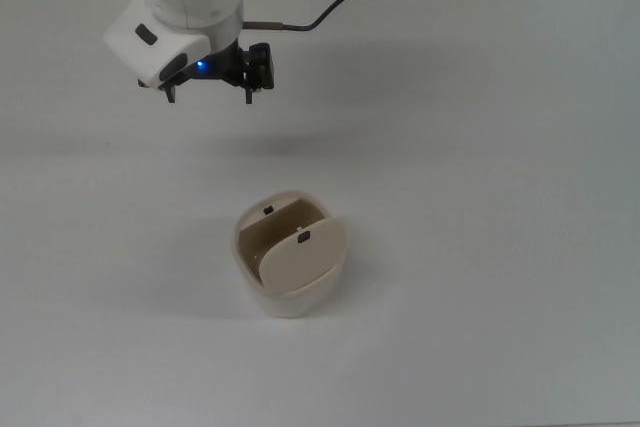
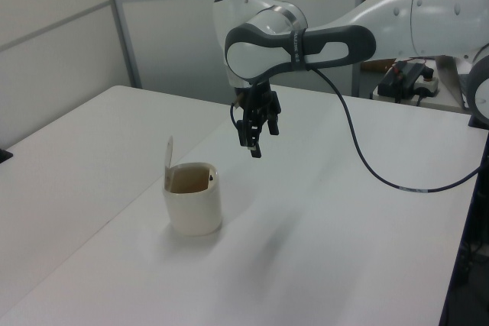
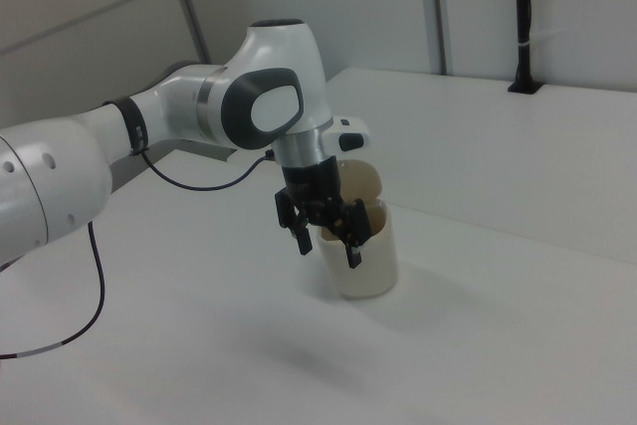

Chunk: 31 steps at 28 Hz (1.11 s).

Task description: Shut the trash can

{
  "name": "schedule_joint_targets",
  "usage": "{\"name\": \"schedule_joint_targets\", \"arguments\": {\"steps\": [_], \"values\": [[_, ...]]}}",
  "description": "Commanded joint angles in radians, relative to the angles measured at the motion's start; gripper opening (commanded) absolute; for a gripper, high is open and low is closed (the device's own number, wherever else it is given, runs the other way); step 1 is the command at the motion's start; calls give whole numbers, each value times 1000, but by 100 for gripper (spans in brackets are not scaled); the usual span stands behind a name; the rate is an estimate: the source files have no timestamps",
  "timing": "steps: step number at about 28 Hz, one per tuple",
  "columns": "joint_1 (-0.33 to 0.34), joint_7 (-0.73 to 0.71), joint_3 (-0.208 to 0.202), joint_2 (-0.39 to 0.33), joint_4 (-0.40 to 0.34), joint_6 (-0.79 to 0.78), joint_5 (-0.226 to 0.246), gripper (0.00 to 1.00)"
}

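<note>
Approaching: the gripper [image 1: 210, 93] is hanging in the air above the table [image 1: 500, 197], well apart from the trash can [image 1: 290, 292], so the step in hand looks like the reach toward the lid, with no contact made.
Hand state: its two fingers are standing wide apart and are holding nothing; the right view is showing the gap between them plainly.
Trash can place: it is sitting on the white table near the middle of the top view, below the gripper in that view; in the left view it is lying to the left view's lower left of the gripper.
Lid [image 2: 167, 159]: it is standing tipped up on edge, leaving the inside of the bin showing; a small black knob [image 1: 305, 237] is sitting near its rim.
Next move, as I judge it: the arm is needing to come down beside the raised lid and push it over until it is lying flat across the opening.
Care: a push landing low on the can's wall could be sliding or tipping the light bin instead.
</note>
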Motion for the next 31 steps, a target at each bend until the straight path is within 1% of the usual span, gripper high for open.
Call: {"name": "schedule_joint_targets", "arguments": {"steps": [1,2,20,31], "values": [[-16,-66,-2,-21,-7,-25,-10,7],[-18,-68,-3,-22,-7,-25,-8,0],[-18,-68,-3,-21,-7,-34,-8,0],[-18,-65,5,-18,-7,-25,-5,0]]}}
